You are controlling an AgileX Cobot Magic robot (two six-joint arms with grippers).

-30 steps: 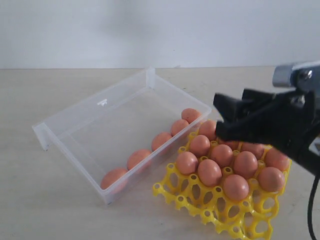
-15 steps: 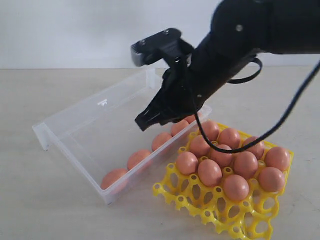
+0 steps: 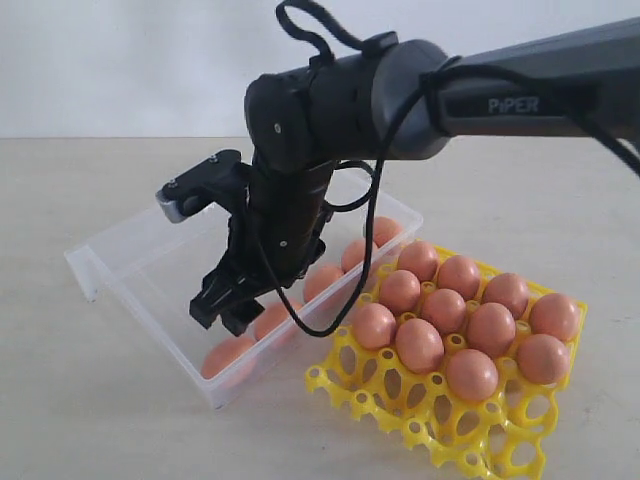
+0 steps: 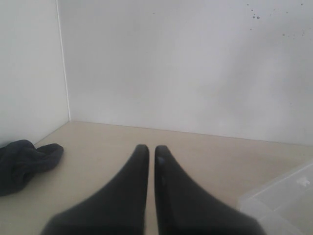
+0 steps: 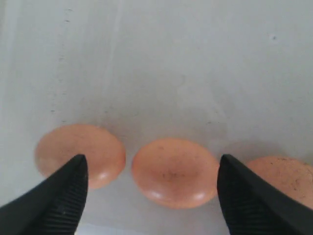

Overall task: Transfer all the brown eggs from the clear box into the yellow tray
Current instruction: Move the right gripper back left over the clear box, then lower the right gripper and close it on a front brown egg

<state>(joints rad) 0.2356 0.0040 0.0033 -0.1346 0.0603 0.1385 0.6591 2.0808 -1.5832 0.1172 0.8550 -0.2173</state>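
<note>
The clear box (image 3: 130,250) lies at the left with several brown eggs (image 3: 228,357) along its near wall. The yellow tray (image 3: 400,410) beside it holds several brown eggs (image 3: 470,373) in its cups. My right gripper (image 3: 222,318) hangs low inside the box over that row. In the right wrist view the right gripper (image 5: 152,161) is open, its ribbed fingers (image 5: 58,196) on either side of one speckled egg (image 5: 175,172), apart from it, with another egg (image 5: 80,154) close by. My left gripper (image 4: 150,149) is shut and empty, off to the side over the table.
A dark cloth (image 4: 24,164) lies on the table near a wall corner. A corner of the clear box (image 4: 283,196) shows beside the left gripper. The right arm (image 3: 340,110) spans the box from the right. Several front tray cups (image 3: 350,385) hold nothing.
The right arm has swung left from above the yellow tray and dropped into the clear box over the near row of eggs. The eggs have not moved.
</note>
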